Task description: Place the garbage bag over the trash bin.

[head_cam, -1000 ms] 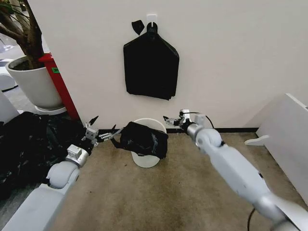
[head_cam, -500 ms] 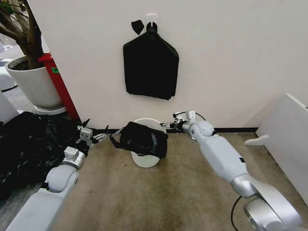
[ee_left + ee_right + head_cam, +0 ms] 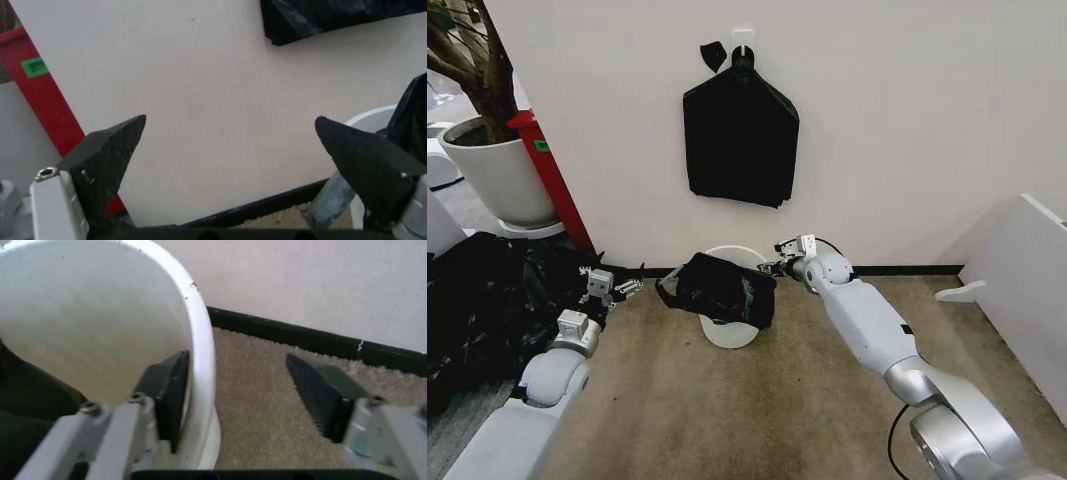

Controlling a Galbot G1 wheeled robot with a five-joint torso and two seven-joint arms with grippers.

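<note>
- Right gripper [image 3: 774,266]: jaws spread, straddling the trash bin [image 3: 731,330] rim, gripping nothing.
- Left gripper [image 3: 619,284]: jaws wide, empty, beside the bin.
- Garbage bag [image 3: 725,289]: draped across the bin's front.

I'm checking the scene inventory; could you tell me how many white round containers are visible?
2: the trash bin on the carpet by the wall, partly draped by the garbage bag, and the plant pot at far left.
</note>
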